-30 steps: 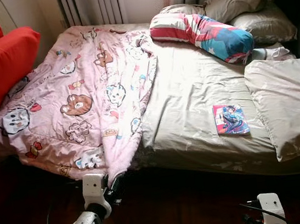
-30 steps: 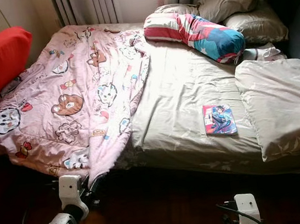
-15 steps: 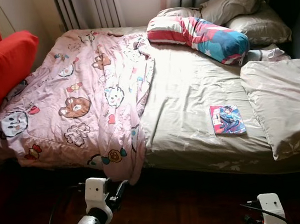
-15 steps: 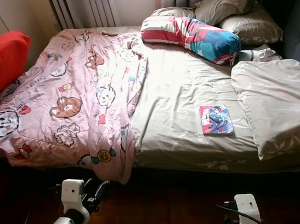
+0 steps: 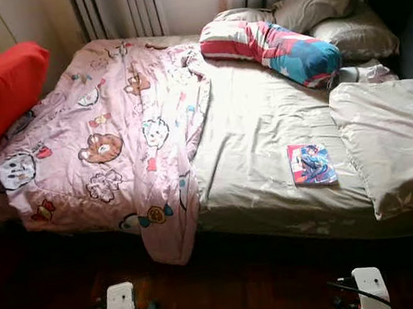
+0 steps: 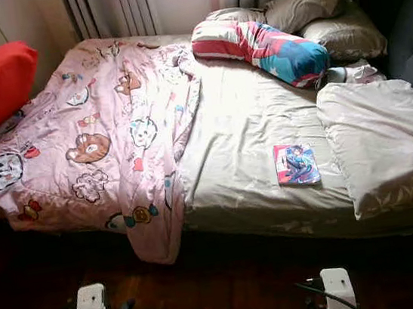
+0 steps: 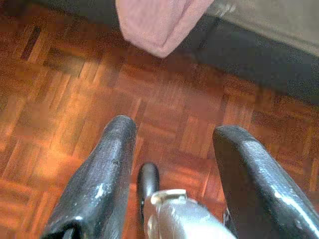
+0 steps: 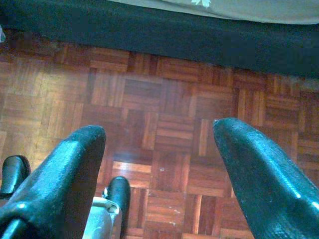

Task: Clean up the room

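On the bed (image 5: 263, 124), crumpled pink cartoon-print quilt (image 5: 114, 144) drooping over its edge, flat glossy book (image 5: 311, 164) beside it, left pincer (image 7: 172, 144) and right pincer (image 8: 157, 144) spread wide, empty, over parquet floor (image 8: 164, 99).

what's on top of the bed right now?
On the bed: a pink cartoon blanket over its left half with one corner hanging off the front edge, a book, a striped bolster, and beige pillows. What lies under the blanket is covered.
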Controlling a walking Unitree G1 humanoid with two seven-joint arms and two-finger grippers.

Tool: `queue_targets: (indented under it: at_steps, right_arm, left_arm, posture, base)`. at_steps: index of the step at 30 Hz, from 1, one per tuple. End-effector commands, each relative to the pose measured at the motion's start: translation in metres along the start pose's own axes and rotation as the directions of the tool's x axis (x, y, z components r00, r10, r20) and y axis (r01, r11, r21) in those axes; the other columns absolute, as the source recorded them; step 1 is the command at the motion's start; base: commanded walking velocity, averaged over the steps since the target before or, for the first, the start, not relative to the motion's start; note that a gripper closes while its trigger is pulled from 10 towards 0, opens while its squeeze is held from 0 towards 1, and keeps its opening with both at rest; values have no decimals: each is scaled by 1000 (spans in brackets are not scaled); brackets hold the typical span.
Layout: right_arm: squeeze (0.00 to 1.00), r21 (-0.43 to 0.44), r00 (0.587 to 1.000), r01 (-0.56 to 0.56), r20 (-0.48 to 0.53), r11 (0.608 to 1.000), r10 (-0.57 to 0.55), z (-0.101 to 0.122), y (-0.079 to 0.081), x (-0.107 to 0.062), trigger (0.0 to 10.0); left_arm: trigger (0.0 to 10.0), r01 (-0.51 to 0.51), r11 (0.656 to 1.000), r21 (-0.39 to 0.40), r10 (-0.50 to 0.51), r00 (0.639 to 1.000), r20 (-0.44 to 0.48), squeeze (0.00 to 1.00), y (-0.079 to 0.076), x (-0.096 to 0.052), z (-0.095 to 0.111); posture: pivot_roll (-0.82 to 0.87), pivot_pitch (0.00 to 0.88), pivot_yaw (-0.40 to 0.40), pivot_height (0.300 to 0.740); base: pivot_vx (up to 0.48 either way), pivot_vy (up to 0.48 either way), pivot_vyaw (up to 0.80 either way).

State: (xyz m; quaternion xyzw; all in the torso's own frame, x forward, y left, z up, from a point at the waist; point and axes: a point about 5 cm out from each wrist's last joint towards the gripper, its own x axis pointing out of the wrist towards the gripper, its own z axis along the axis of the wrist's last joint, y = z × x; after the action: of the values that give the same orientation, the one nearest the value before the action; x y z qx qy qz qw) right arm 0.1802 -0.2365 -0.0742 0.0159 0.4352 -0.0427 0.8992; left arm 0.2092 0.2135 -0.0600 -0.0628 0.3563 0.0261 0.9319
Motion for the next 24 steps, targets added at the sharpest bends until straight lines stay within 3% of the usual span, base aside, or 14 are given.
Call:
queue_targets:
  at_steps: [1,5,7,12,17,24]
  right_arm:
    - [0,14,1000,4,-9,1000,-4,-2,0,0,10000]
    - [0,25,1000,5,-6,1000,-5,-2,1,0,10000]
    - [0,26,1000,4,-12,1000,-4,-2,1,0,10000]
    - [0,24,1000,3,-16,1000,-2,-3,0,0,10000]
    - [0,18,1000,-1,-18,1000,1,-3,1,0,10000]
    - [0,12,1000,-1,-22,1000,1,-4,1,0,10000]
  left_arm:
    - [10000,-11,1000,14,11,999,-52,0,-1,-1,-10]
    - [10000,-36,999,15,37,996,-80,0,2,-4,-17]
    - [10000,-100,995,6,100,986,-133,0,16,-12,-32]
    - [10000,-118,993,16,119,979,-163,0,24,-17,-41]
    - [10000,-185,982,27,186,951,-248,0,45,-33,-62]
    - [10000,-190,980,55,198,956,-215,0,46,-30,-55]
  posture:
    - [-12,25,6,740]
    - [-19,23,8,740]
    - [-19,21,10,740]
    - [-21,18,10,740]
    - [-24,9,15,740]
    - [-23,0,14,740]
  base:
    - [0,0,0]
    - [0,0,0]
    - [0,0,0]
    - [0,0,0]
    - [0,0,0]
    - [0,0,0]
